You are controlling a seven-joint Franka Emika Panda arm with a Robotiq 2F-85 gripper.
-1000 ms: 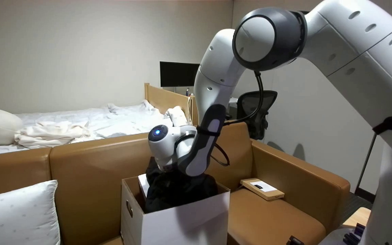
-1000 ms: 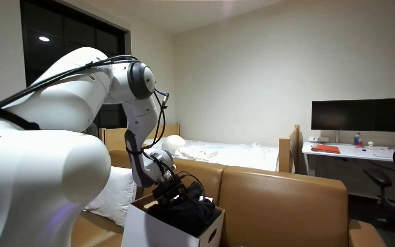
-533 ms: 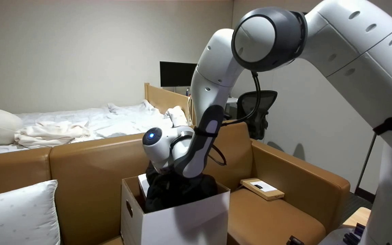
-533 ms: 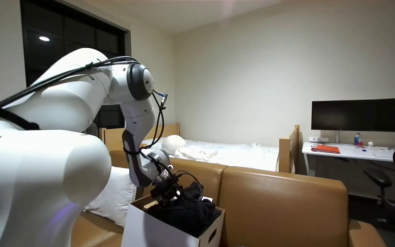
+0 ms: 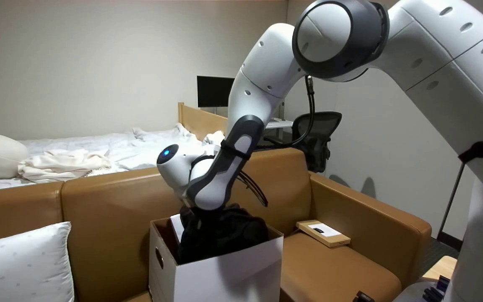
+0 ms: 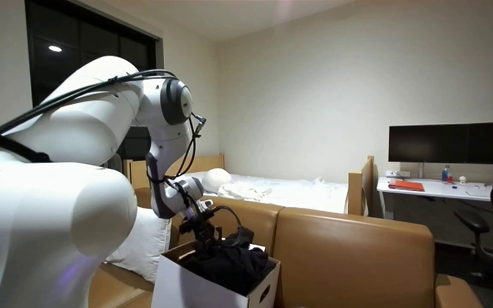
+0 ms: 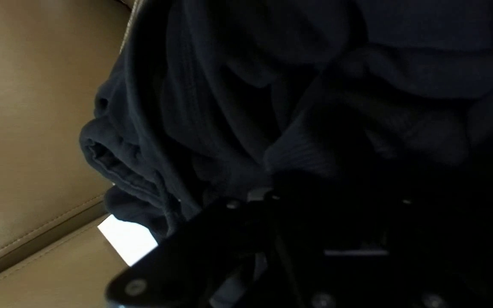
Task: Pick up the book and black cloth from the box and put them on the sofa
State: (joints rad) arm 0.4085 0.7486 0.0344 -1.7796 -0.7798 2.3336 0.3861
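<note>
The black cloth (image 5: 229,235) lies bunched up, filling the top of the white box (image 5: 229,277), and bulges above its rim. My gripper (image 6: 206,247) points down into the cloth at one side of the box and is shut on it, its fingertips buried in folds. Seen from the wrist, the fingers are almost lost in darkness against the cloth (image 7: 229,107). A flat white thing (image 5: 177,226) stands inside by the box wall; I cannot tell whether it is the book. The brown leather sofa (image 6: 353,256) is behind and around the box.
A flat tan carton (image 5: 325,233) with a white label lies on the sofa seat beside the box. A white pillow (image 5: 23,264) leans against the backrest. Behind the sofa is a bed (image 6: 298,192). Dark items (image 5: 436,289) rest on a small table near the arm's base.
The wrist has risen a little and swung left, tilting over, in both exterior views. The gripper has gone from open to shut down in the cloth, which stays in the box.
</note>
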